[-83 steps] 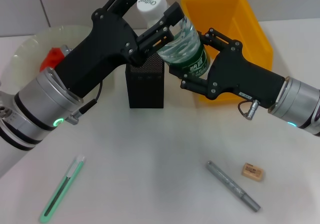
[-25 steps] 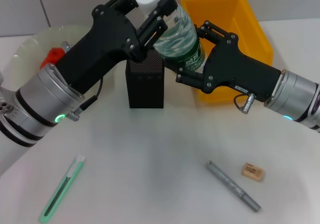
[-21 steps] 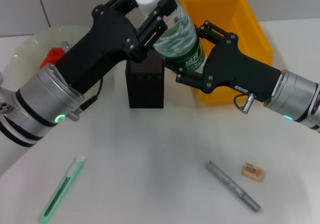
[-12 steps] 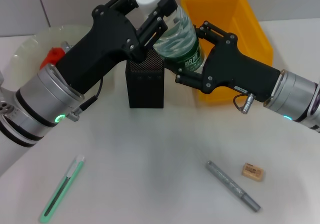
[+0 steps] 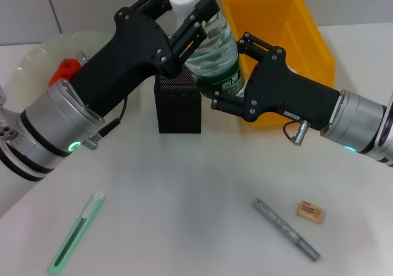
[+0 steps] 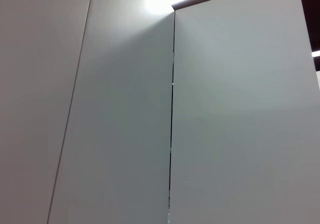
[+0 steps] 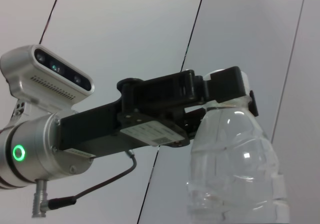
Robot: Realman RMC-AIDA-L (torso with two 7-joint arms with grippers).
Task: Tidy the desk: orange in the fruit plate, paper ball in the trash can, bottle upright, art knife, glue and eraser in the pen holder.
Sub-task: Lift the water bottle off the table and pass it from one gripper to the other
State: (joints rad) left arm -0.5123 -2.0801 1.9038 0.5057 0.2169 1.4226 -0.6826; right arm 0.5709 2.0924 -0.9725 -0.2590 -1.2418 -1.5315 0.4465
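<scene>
A clear water bottle (image 5: 215, 48) with a white-green cap and green label hangs nearly upright in the air beside the black mesh pen holder (image 5: 178, 107). My left gripper (image 5: 184, 13) is shut on its neck, and my right gripper (image 5: 226, 73) is shut on its labelled lower body. The right wrist view shows the bottle (image 7: 235, 169) with the left gripper (image 7: 220, 92) on its top. On the table lie the green art knife (image 5: 77, 233), the grey glue stick (image 5: 285, 228) and the eraser (image 5: 310, 211). The reddish orange (image 5: 63, 73) sits in the fruit plate (image 5: 37, 58). The paper ball is in the yellow bin, mostly hidden by my right gripper.
The yellow bin (image 5: 307, 30) stands at the back right, behind my right gripper. The left wrist view shows only grey wall panels (image 6: 200, 134). My left arm crosses in front of the plate.
The bottle has shifted slightly left and stands straighter than before. My right gripper moved left and a little down with it; the left gripper has closed on the neck.
</scene>
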